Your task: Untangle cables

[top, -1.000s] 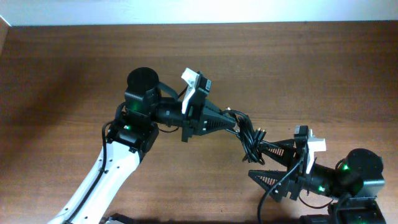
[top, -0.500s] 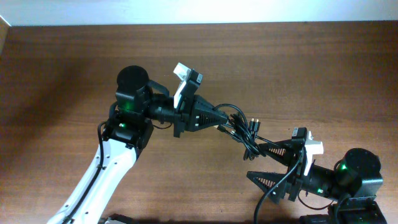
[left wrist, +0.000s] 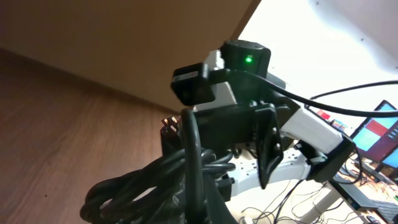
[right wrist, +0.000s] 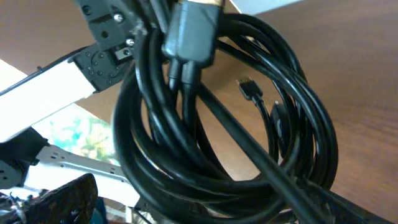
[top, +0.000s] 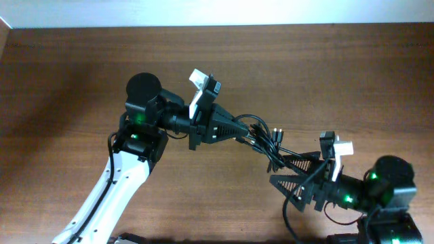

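A: Wooden table (top: 352, 74), first entry?
B: Left gripper (top: 241, 133): jaws clamped on looped black cables (top: 268, 144), held near mid-table.
A: Second?
B: Right gripper (top: 290, 172): jaws wide apart, bundle's lower end just beside its upper finger.

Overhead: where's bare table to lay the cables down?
Free: the table left of the left arm, and the strip along the far edge, widest upper right. Crowded: centre, where the cables sit between left tool and right tool.
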